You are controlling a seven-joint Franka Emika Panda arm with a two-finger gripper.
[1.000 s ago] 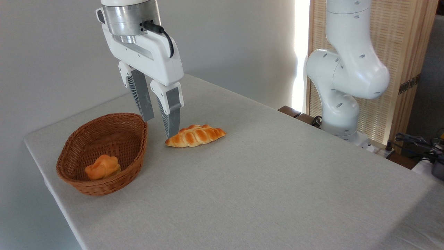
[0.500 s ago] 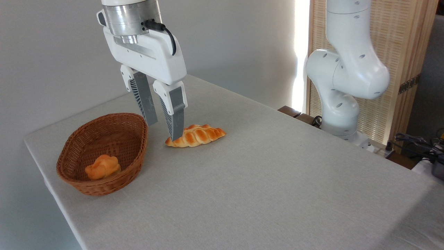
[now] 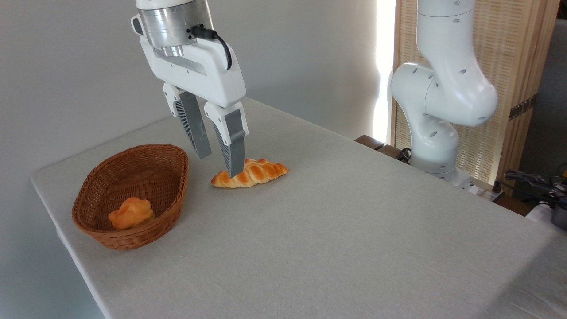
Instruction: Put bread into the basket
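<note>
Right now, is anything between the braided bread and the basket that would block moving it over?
Nothing visible does. Bare table lies between the braided bread and the basket. The gripper, jaws open, hangs over the bread's left end. One bun sits inside the basket.

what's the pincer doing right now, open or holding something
Pincer: open, holding nothing, fingers apart above the left end of the braided bread, which lies on the table.

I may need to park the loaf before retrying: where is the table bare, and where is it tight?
Bare: all the table to the right of and in front of the braided loaf, out to its edges. Tight: the strip between the basket and the loaf, where the open gripper hangs. The basket holds a bun; its far half is free.
</note>
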